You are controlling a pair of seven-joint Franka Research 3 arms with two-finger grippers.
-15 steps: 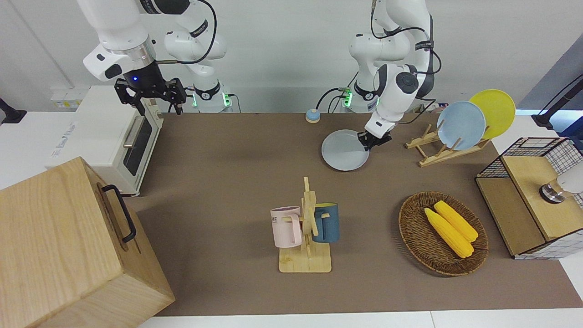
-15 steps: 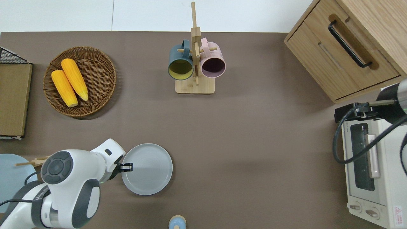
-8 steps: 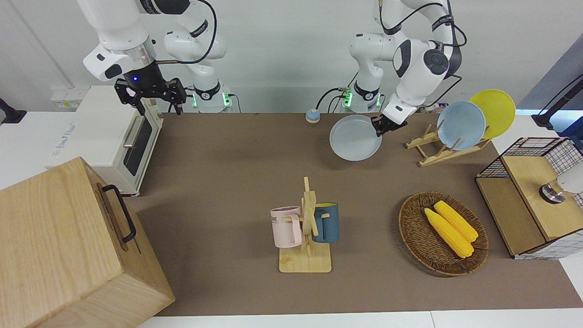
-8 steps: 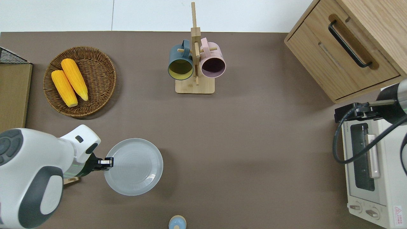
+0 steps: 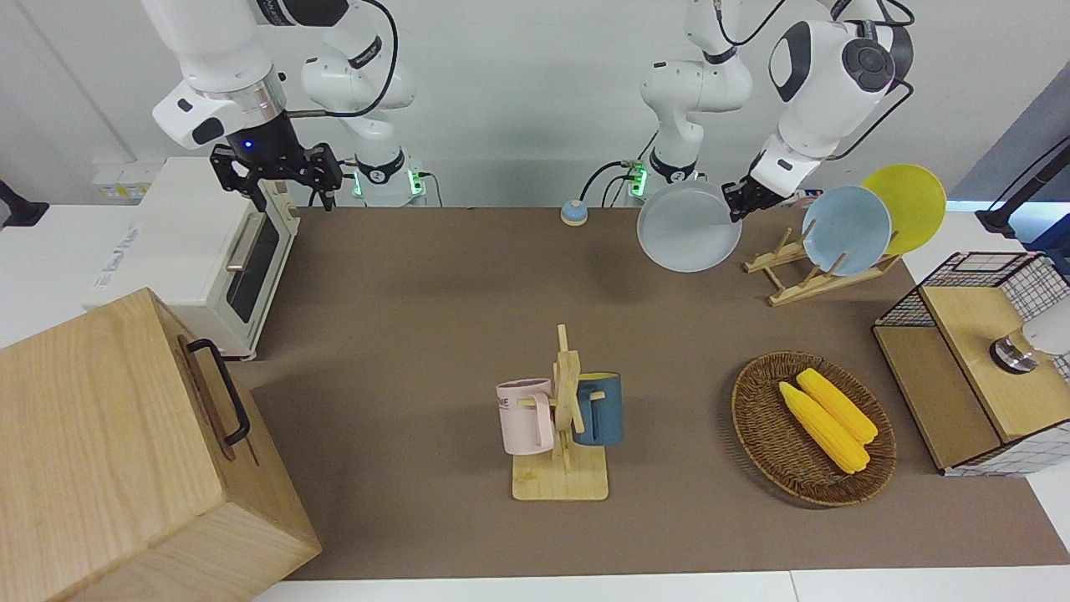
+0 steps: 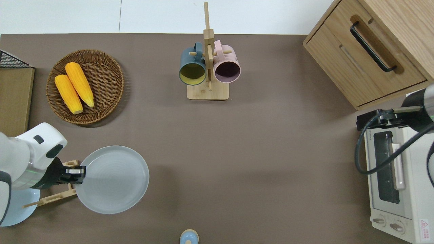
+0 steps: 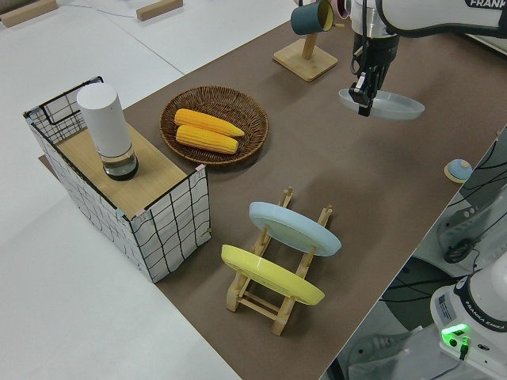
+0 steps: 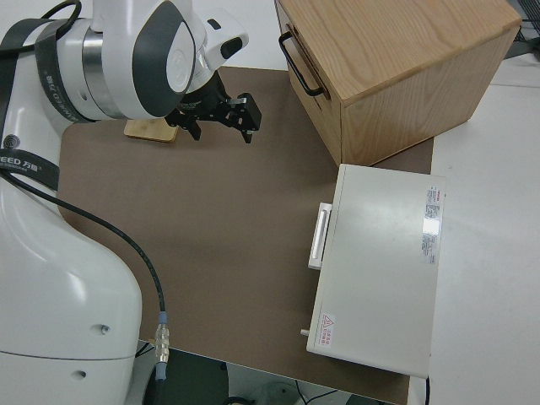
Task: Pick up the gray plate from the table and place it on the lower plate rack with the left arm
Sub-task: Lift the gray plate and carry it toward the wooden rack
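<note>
The left tool (image 6: pixel 77 172) is pinched onto the rim of the gray plate (image 6: pixel 112 179), gripping it at the edge that faces the rack. A second ago the plate lay flat on the worktop (image 6: pixel 257 142) with the tool closing on that edge; half a second ago it was already lifted, and now it hangs higher and has travelled toward the left arm's end of the worktop, roughly level in the left side view. From overhead its gripped edge sits over the low end of the lower plate rack (image 5: pixel 782 267), whose bottom slots are free. The light blue plate (image 5: pixel 846 230) and the yellow plate (image 5: pixel 907 207) lean in the upper slots. So the pick looks done and the carry nearly over; what remains, I judge, is tipping the plate upright and easing it between the lowest pegs without knocking the light blue plate. The right tool (image 5: pixel 280 171) is parked, its fingers spread.
</note>
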